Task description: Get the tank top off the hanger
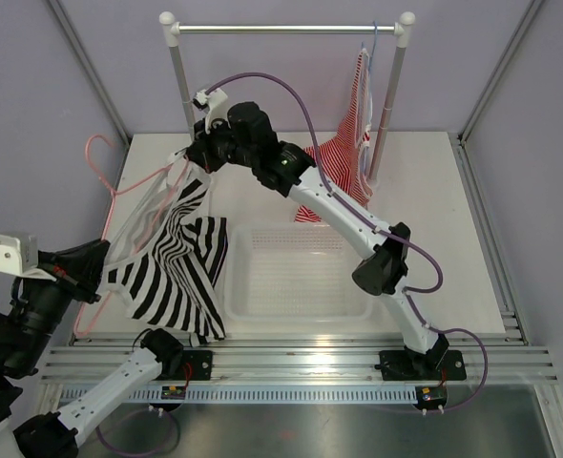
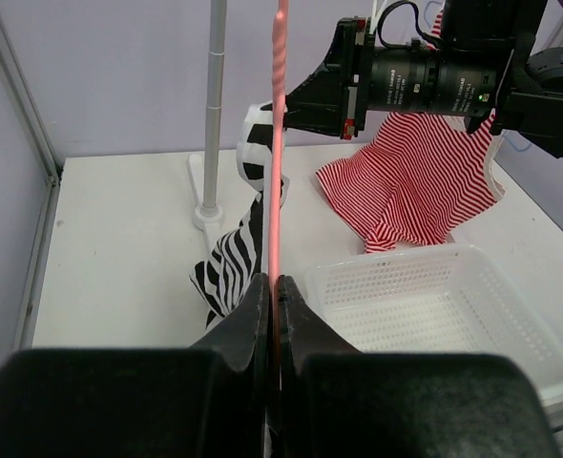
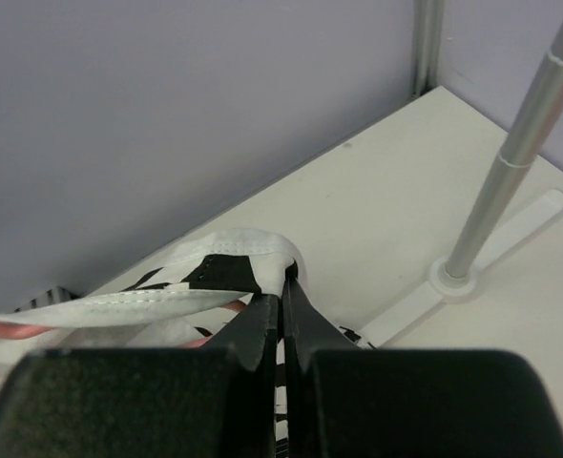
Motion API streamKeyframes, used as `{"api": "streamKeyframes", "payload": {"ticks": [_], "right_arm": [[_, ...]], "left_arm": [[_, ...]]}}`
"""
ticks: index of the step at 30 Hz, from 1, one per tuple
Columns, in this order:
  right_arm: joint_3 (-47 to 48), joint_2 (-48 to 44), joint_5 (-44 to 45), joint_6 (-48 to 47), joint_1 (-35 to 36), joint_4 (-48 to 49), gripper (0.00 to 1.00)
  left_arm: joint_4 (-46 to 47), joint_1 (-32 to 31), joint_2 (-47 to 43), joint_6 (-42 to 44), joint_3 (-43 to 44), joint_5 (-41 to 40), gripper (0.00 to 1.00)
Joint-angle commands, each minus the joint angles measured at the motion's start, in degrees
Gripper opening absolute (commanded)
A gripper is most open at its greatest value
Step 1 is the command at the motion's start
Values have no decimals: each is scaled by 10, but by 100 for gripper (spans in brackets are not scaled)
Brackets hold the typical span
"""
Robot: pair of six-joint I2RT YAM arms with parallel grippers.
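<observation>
The black-and-white striped tank top (image 1: 172, 267) hangs slack on the pink hanger (image 1: 98, 153) over the table's left side, left of the basket. My left gripper (image 1: 100, 262) is shut on the hanger's wire. In the left wrist view that wire (image 2: 279, 143) rises straight out from between the closed jaws (image 2: 275, 286), with the tank top (image 2: 232, 260) beyond it. My right gripper (image 1: 192, 159) is at the top's far end, shut on a white-edged shoulder strap (image 3: 229, 269) and pulling it taut; a piece of the pink hanger (image 3: 5, 329) shows beneath the strap.
A white perforated basket (image 1: 296, 303) sits at the table's centre front. A red-and-white striped top (image 1: 348, 162) hangs on a pale blue hanger from the clothes rack (image 1: 286, 29) at the back; the rack's left pole (image 2: 215, 105) stands behind the tank top.
</observation>
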Motion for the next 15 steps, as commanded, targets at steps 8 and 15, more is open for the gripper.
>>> {"api": "streamKeyframes", "payload": {"ticks": [8, 15], "right_arm": [[-148, -85, -168, 122, -52, 156, 0], [-162, -107, -204, 176, -54, 202, 0]], "left_arm": [[274, 0, -89, -14, -145, 2, 0], [397, 1, -131, 15, -226, 26, 0]]}}
